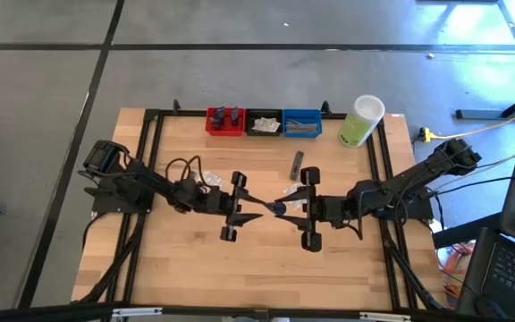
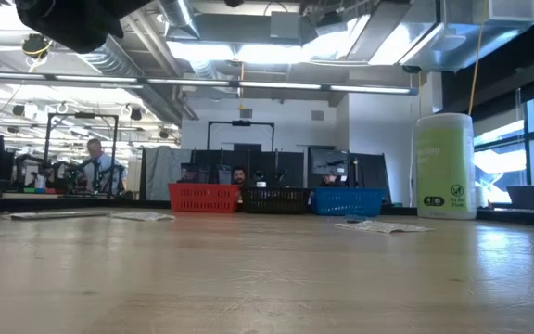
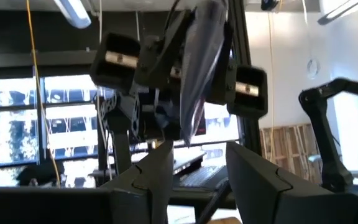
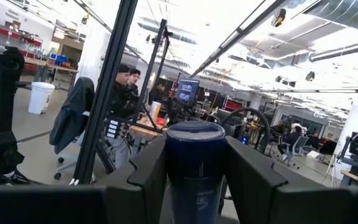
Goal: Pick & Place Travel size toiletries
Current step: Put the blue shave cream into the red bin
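Note:
Above the middle of the table, my right gripper (image 1: 286, 206) (image 4: 196, 148) is shut on a dark navy mini tube (image 4: 194, 168) (image 1: 277, 208). My left gripper (image 1: 259, 212) (image 3: 196, 152) faces it from the left and is open. Its fingertips stand on either side of the tube's free end (image 3: 190, 127); I cannot tell whether they touch it. A grey sachet (image 1: 298, 163) lies flat on the table. Clear packets lie by the left arm (image 1: 206, 182) and under the right gripper (image 1: 295, 202). Neither gripper shows in the low view. My right gripper pinches the navy tube between its two fingers, which lie along the tube's sides (image 4: 176, 177). The fingers come about level from the table's right side. The tube's flat, tapered end (image 4: 195, 132) sticks out past the fingertips toward the left arm. The tube is lifted clear of the table.
At the far edge stand a red bin (image 1: 224, 121) with navy tubes, a black bin (image 1: 264, 123) with packets and a blue bin (image 1: 301, 124) with sachets. A tall pale-green container (image 1: 361, 121) stands to their right. A black frame (image 1: 150, 143) borders the table.

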`<state>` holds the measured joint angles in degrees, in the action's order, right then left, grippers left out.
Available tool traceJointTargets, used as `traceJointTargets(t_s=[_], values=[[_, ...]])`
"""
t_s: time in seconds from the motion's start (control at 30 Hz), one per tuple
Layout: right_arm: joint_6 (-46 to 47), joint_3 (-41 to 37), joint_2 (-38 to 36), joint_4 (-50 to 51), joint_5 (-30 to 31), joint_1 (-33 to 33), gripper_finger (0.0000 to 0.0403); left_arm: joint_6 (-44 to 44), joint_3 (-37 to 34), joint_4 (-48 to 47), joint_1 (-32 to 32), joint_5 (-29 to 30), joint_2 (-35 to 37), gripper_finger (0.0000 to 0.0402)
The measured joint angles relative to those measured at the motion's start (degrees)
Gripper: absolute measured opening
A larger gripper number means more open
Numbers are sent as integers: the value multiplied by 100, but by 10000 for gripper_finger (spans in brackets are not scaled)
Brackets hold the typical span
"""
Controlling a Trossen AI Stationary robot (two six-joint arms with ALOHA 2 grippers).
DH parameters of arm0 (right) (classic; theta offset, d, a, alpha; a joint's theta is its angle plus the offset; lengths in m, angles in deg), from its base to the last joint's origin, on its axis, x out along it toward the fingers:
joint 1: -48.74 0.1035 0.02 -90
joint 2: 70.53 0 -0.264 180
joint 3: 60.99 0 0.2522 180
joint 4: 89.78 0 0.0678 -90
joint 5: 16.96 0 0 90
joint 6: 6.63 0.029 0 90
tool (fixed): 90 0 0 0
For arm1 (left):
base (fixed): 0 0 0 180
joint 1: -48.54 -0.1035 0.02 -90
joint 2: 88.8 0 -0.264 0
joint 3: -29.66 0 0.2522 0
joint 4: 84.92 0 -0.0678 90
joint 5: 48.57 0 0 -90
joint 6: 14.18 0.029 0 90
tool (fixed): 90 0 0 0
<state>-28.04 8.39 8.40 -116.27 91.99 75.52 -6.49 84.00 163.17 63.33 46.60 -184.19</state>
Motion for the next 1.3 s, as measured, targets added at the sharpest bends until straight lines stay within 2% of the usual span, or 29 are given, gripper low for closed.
traceJointTargets(t_s=[0.23, 0.5, 0.73, 0.93, 1.07, 1.3], values=[[13, 0, 0, -4, -103, -12, 134, 38, 0, -148, -11, -22, 0, 143], [84, 0, 0, -4, -147, -75, 148, 58, 278, -299, -143, -35, -53, 143], [144, 0, 0, -4, -294, -116, 134, 58, 664, -880, -256, -565, -63, 143], [144, 0, 0, -4, -295, -109, 152, 102, 675, -855, -251, -597, -63, 139], [142, 0, 0, -3, -295, -106, 150, 104, 675, -845, -247, -595, -63, 113], [125, 0, 0, 0, -358, -105, 134, 104, 675, -838, -247, -643, -63, 25]])
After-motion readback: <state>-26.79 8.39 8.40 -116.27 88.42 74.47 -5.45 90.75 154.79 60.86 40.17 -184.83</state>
